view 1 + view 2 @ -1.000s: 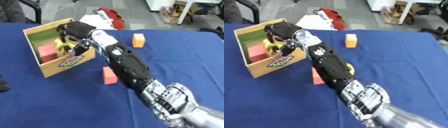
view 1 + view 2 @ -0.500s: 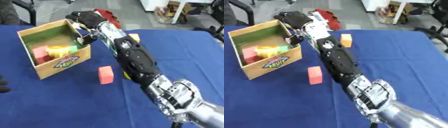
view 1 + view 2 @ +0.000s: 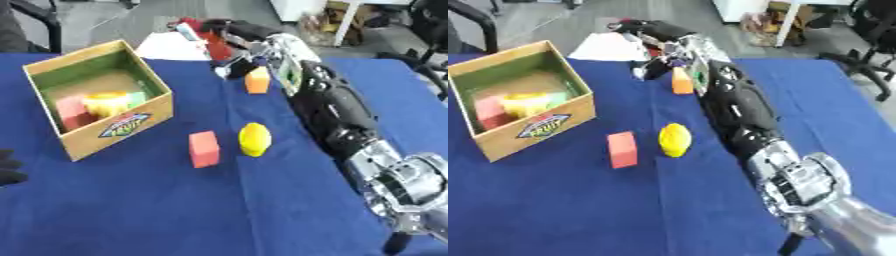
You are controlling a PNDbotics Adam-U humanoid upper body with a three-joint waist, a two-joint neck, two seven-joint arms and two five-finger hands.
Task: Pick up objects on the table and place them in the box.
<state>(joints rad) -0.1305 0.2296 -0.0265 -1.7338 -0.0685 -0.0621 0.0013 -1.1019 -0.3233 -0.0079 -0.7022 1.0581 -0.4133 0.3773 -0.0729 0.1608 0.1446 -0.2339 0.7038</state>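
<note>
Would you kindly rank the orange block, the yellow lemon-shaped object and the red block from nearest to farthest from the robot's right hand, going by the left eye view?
From the right hand at the far edge:
1. Orange block, just below the hand.
2. Yellow lemon-shaped object, mid-table.
3. Red block, left of the lemon and slightly nearer the camera.

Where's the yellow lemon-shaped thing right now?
In the left eye view, the yellow piece lies mid-table on the blue cloth, just right of the red block, apart from the box.

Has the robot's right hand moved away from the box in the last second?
Yes. The right hand was over the box a second ago; now it is past the box's far right corner, near the orange block at the table's far edge.
</note>
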